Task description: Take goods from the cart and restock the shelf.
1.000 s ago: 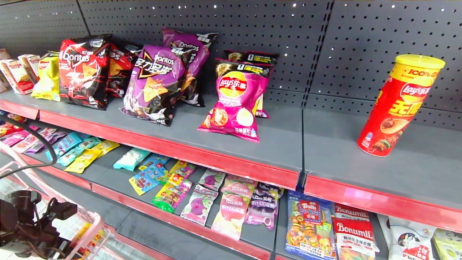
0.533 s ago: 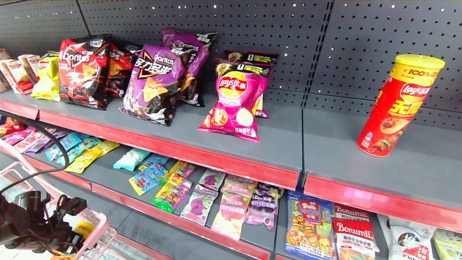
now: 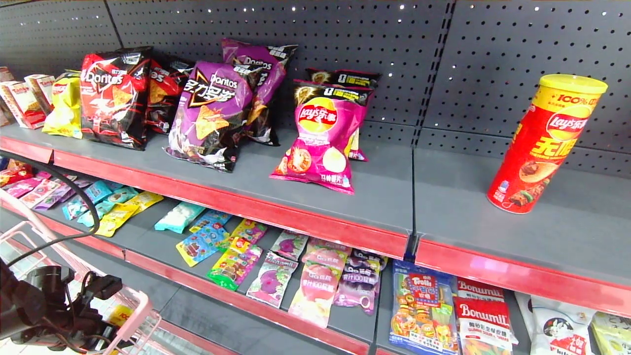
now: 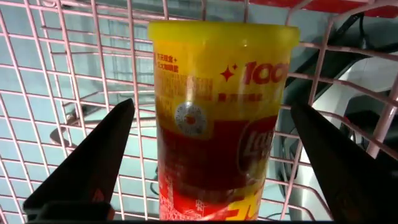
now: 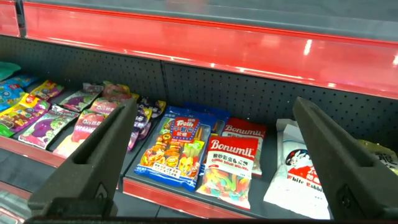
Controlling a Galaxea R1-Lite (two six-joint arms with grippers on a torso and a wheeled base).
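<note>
- Progress: partway at best. One red cylindrical chip canister with yellow lid (image 3: 547,143) stands upright at the right end of the upper grey metal shelf with red front edge (image 3: 315,227). There is bare deck around it, so I'd judge there's more to stock.
- Next unit: a matching yellow-lidded red chip canister (image 4: 217,124) sits inside the pink wire cart (image 3: 143,301), near left, not yet lifted.
- Left gripper (image 4: 211,106): jaws spread wide, one finger on each side of the cart canister, gaps on both sides, no contact. Grasp, lift and carry to the shelf are left to do.
- Right gripper (image 5: 212,102): jaws wide, empty, facing the flat candy packs (image 5: 180,152) on the lower tier.
- Views: the left wrist view gives finger-to-canister clearance and the cart mesh. The head view gives the free shelf space between the pink crisp bag (image 3: 320,138) and the shelved canister. The right wrist view adds lower-tier detail.
</note>
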